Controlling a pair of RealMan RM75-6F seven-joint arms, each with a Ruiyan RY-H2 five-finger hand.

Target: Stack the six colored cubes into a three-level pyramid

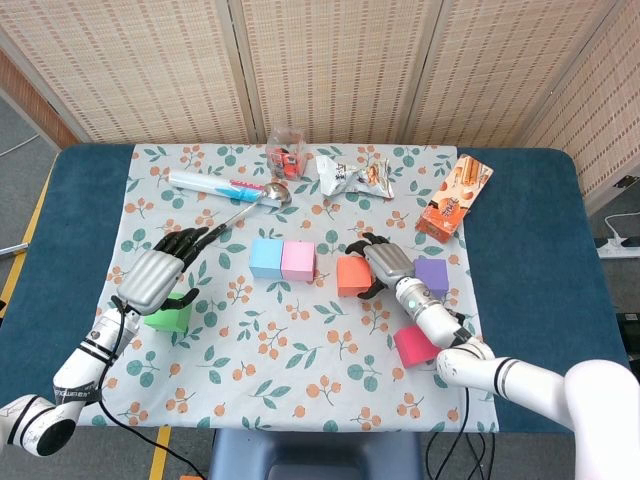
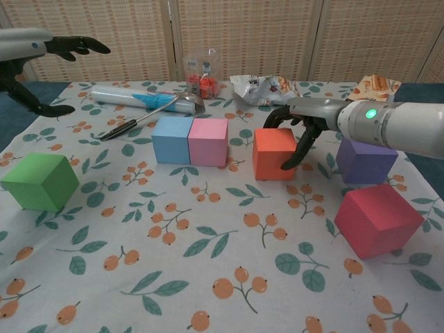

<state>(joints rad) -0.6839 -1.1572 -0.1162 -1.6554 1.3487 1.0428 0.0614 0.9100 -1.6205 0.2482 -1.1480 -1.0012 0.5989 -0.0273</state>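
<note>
My worktop is blue, under a floral cloth printed with orange berries and green leaves. Six matte, square-edged cubes sit on it in one layer, one of each colour: green cube, blue cube touching pink cube, orange cube, purple cube and red cube. My right hand curls its dark fingers around the orange cube's right side, touching it on the cloth. My left hand hovers above the green cube, fingers spread, holding nothing. Behind lie one crinkled snack bag, one orange box, one spoon.
</note>
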